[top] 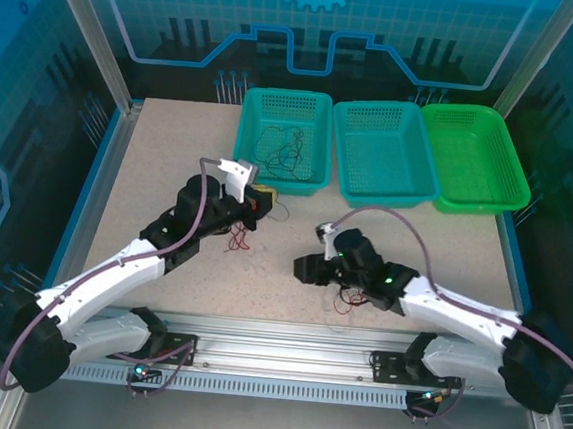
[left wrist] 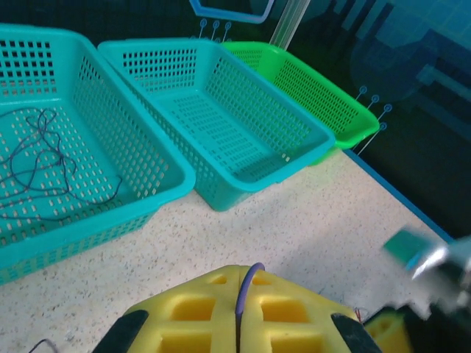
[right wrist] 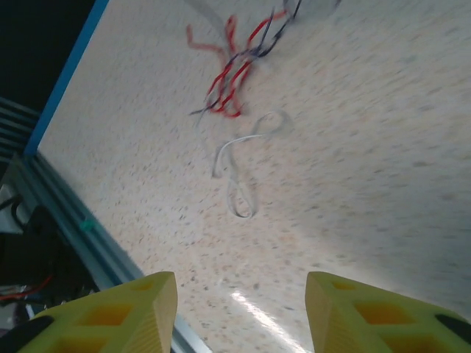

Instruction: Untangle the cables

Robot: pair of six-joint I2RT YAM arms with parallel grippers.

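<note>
Three baskets stand in a row along the far side of the tabletop (top: 170,164).
The left basket (top: 245,136) holds cables (top: 280,149); the middle basket (top: 381,188) and right basket (top: 471,165) sit to its right. A loose tangle (top: 237,235) is in front of the left basket, and a second tangle (top: 349,300) lies nearer the front, right of centre.

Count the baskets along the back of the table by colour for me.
Teal baskets: 2 (left basket, with thin dark cables in it; middle basket)
Green basket: 1
Total: 3
</note>
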